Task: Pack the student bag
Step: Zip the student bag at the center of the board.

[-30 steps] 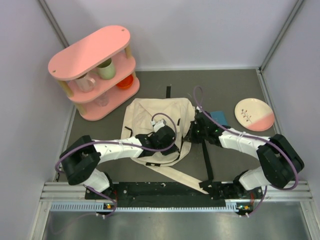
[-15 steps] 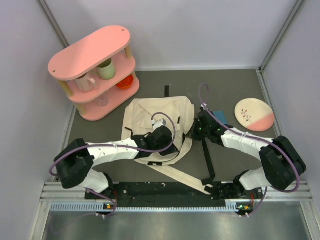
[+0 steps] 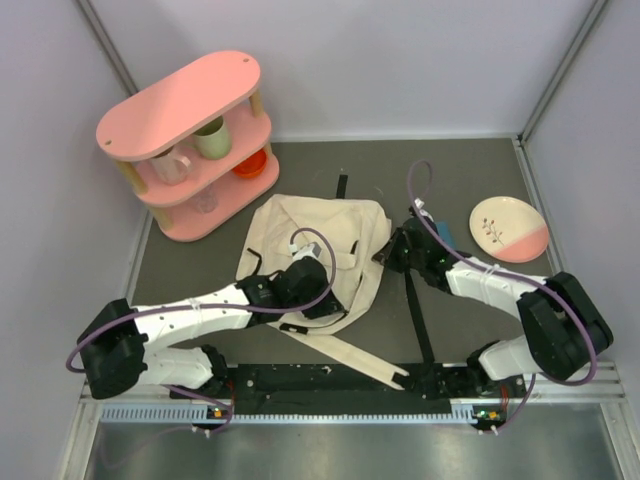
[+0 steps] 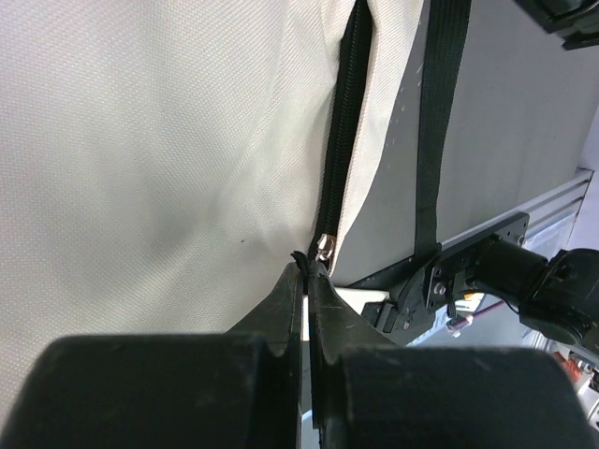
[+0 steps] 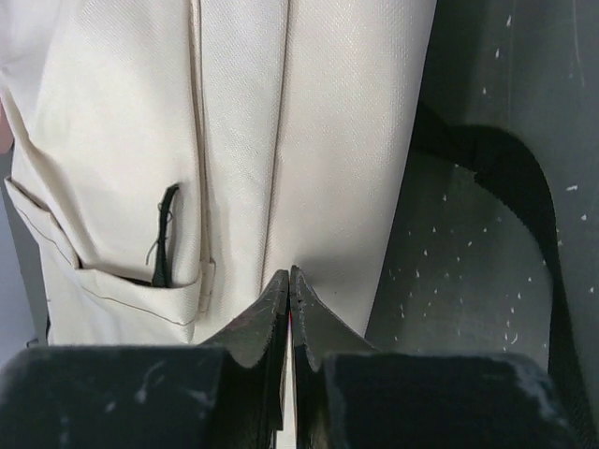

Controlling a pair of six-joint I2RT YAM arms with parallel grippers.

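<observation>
L fingers (image 4: 267, 313) on bag (image 4: 140, 140) zip pull (image 4: 301, 262)

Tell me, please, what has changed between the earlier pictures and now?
The left gripper, shut on the zipper pull, drew back toward the near left, its elbow swinging left; the student bag shifted with it. The right gripper, shut and empty over the bag's right edge, edged farther away. The pink shelf and the plate stayed.

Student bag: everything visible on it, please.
The cream canvas student bag lies flat on the table, with cream and black straps trailing toward the near edge. A black zipper runs along one edge, and a pocket holds a black loop. The left gripper is closed on the zipper pull; the right gripper is shut and empty over the bag's right edge.
</observation>
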